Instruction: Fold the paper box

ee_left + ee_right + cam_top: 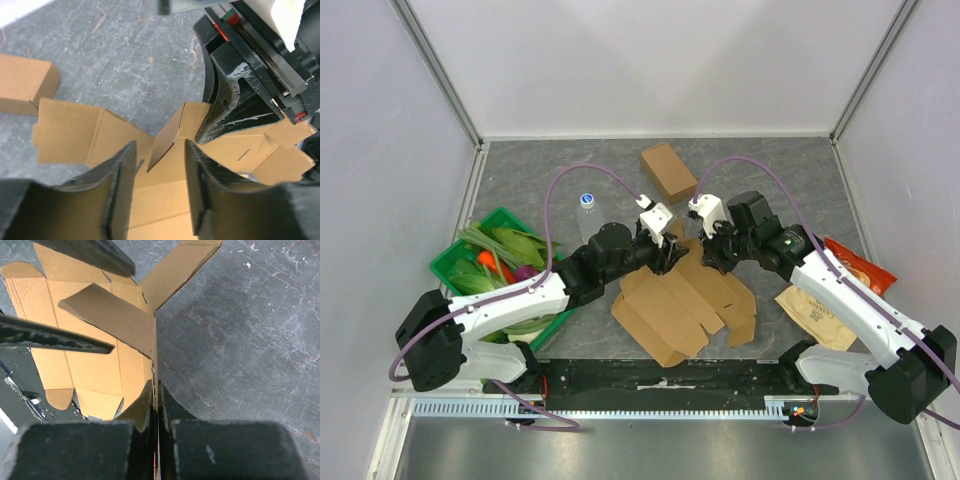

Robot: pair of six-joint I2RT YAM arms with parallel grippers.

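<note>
Arms [515,300] [845,295] angled inward over paper box [685,300]

Flap [165,137] between left fingers [117,195]; right fingers [235,100] just beyond block way. Folded box [668,171], bottle [587,203] behind; bags far right.

Grey mottled tabletop [540,180] (stone-like, veined) enclosed by plain white walls [650,60].

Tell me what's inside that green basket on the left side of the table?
The green basket holds long green leafy vegetables, something orange like a carrot, and a purple piece. The left arm covers its near corner, so anything there is hidden.
</note>
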